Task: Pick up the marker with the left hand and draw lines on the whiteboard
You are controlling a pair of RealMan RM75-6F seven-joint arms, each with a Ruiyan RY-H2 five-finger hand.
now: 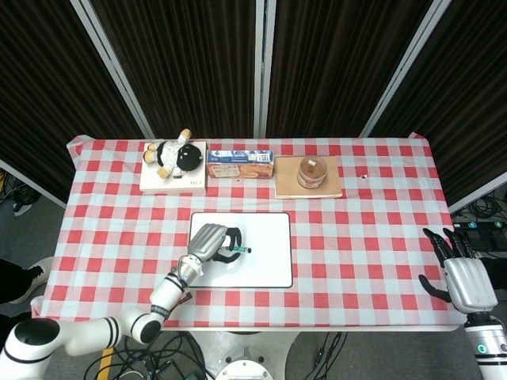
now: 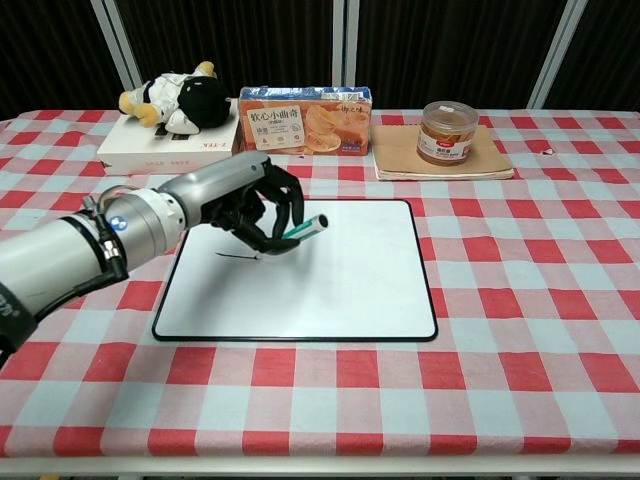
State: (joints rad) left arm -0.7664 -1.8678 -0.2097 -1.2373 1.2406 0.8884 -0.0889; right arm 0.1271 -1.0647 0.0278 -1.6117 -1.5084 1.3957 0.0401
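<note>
- The marker [image 2: 302, 229] is clamped in the left hand [image 2: 252, 206], slanting up and away from the fingers toward the robot's right, its writing end pointing down at the whiteboard [image 2: 330, 290].
- Directly under the hand, on the board's left part, a short dark line [image 2: 236, 255] runs leftward from where the tip seems to sit; whether the tip touches the surface cannot be told for sure.
- Judged from that, the drawing step is in hand: one stroke laid, most of the board beyond the hand unmarked.
- The next move likely calls for steady downward pressure and a sideways sweep over the bare board to the hand's right.
- The right hand [image 1: 464, 275] is well apart from the left, off the table's far right edge, fingers spread, holding nothing.
</note>
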